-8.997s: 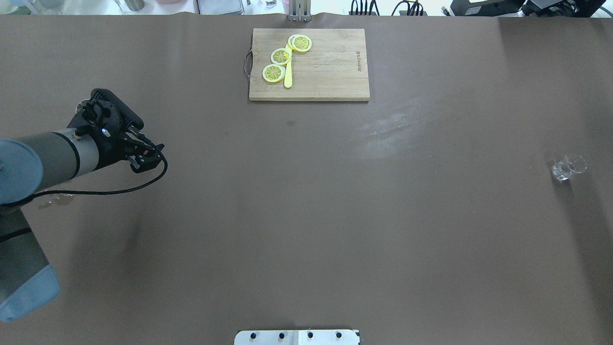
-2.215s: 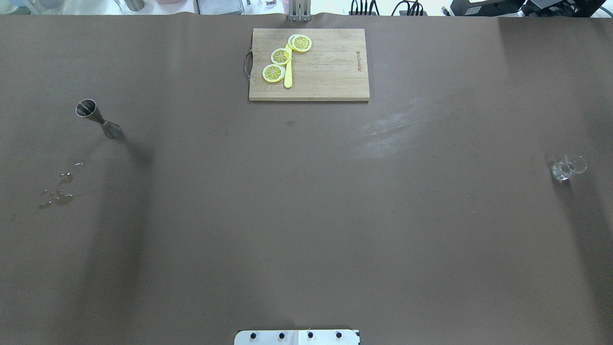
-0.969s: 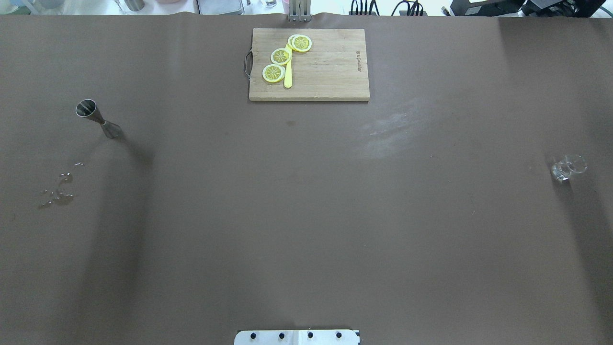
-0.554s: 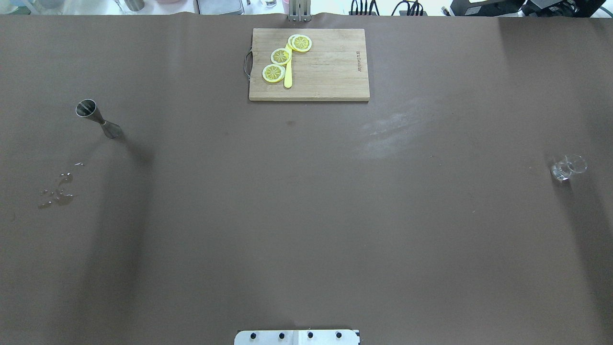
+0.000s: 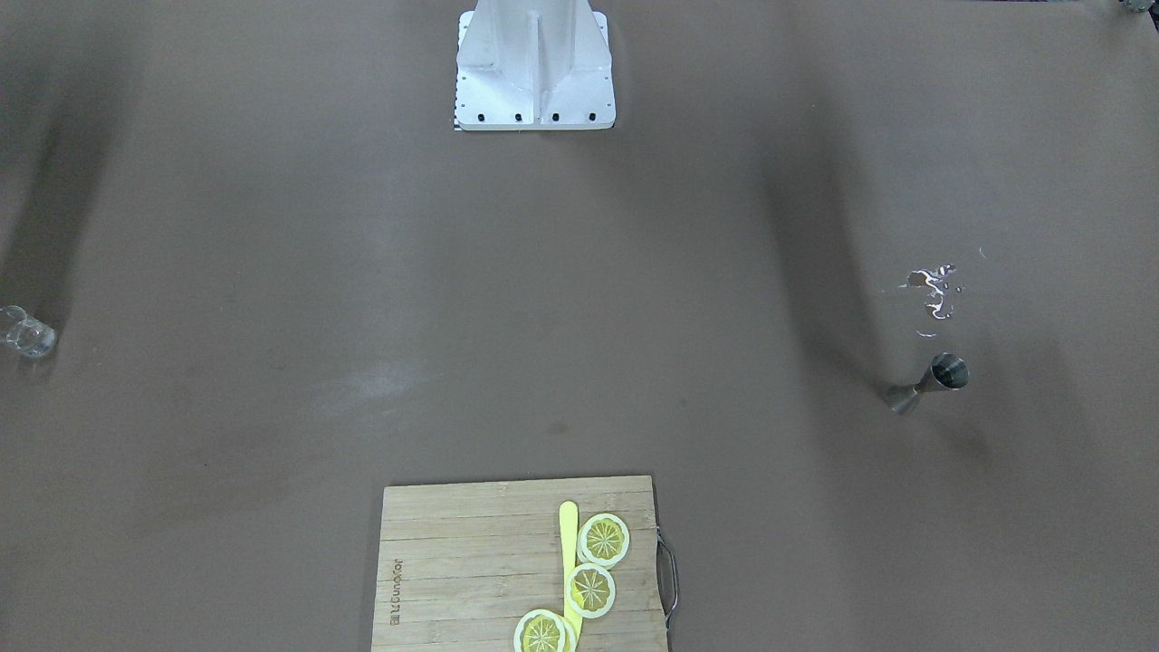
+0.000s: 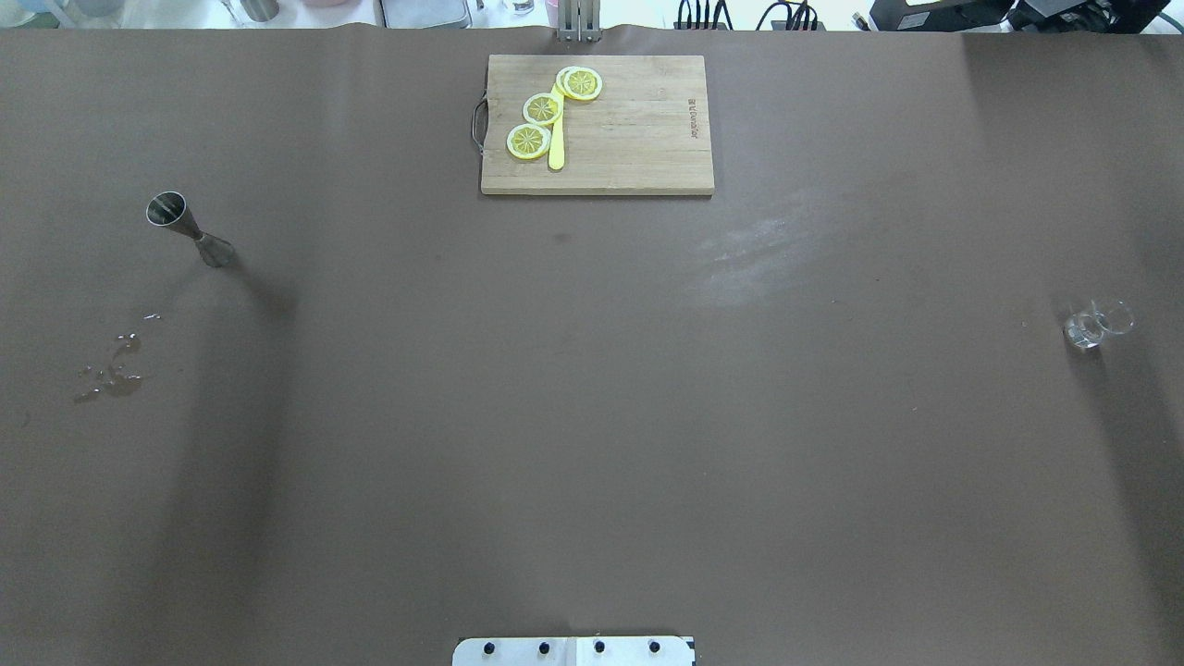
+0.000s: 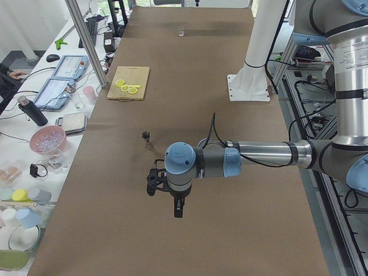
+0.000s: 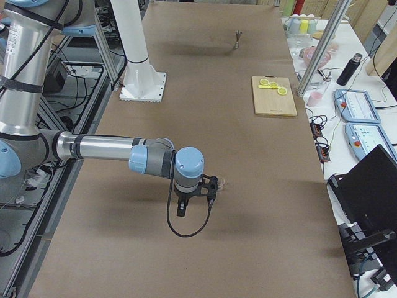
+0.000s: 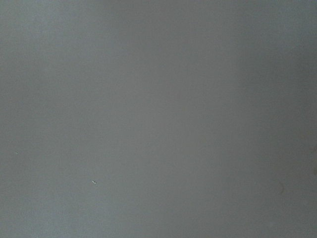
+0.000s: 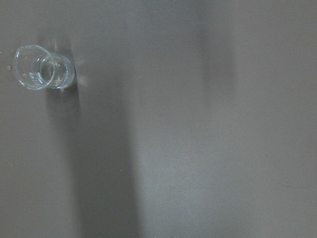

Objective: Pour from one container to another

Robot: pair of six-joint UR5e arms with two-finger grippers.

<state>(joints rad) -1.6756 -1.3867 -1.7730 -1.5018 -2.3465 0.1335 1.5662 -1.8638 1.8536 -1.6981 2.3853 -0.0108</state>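
The steel jigger stands upright and alone on the brown table at the robot's left, also seen in the front view and in the left side view. The clear glass stands far off at the robot's right and shows at the upper left of the right wrist view. Both arms are outside the overhead and front views. The left gripper hangs above the table short of the jigger. The right gripper hangs close by the glass. I cannot tell whether either is open or shut.
A small puddle of spilled liquid lies near the jigger. A wooden cutting board with lemon slices and a yellow knife sits at the far middle. The robot's white base stands at the near edge.
Nine seconds ago the left arm was at the jigger in the overhead view; it has since withdrawn out of that view, leaving the jigger standing. Nothing moved in the last second.
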